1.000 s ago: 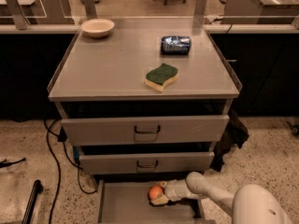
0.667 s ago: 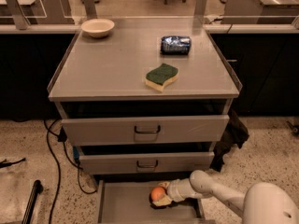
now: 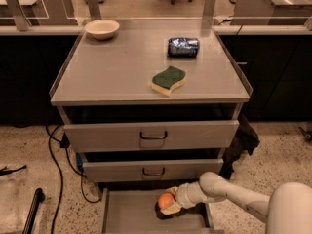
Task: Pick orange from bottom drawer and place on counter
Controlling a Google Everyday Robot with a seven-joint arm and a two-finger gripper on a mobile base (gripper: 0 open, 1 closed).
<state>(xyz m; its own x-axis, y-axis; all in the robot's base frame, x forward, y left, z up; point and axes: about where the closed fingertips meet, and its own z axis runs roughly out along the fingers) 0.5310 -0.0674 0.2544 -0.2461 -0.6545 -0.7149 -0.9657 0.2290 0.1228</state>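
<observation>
Fingers [image 3: 171, 209] look clamped on the orange [image 3: 165, 200]: one pale pad shows under the fruit, and the grip reads as set, not loose. The gripper [image 3: 168, 204] sits low inside the bottom drawer [image 3: 129, 213], right of centre, on a white arm [image 3: 229, 195] that comes in from the right and lies almost level. The top drawer [image 3: 152, 135] and the middle drawer [image 3: 152, 170] are both shut; only the bottom drawer is pulled out. The orange is held off the drawer floor.

Up top is the counter [image 3: 112, 72], the target. It already carries a green sponge [image 3: 168, 80] near the front, a blue can [image 3: 183, 47] behind it and a cream bowl [image 3: 102, 29] at the back left corner. A wide bare stretch runs across the left and centre, and that looks like the sensible landing spot.

My read is that the pick is made but the lift is not yet done. The next move wants a pull straight out toward the front before any further rise, or the wrist may catch the middle drawer's handle. Smooth round fruit in a two-finger pinch can roll free, so a slow, steady carry seems wise.
</observation>
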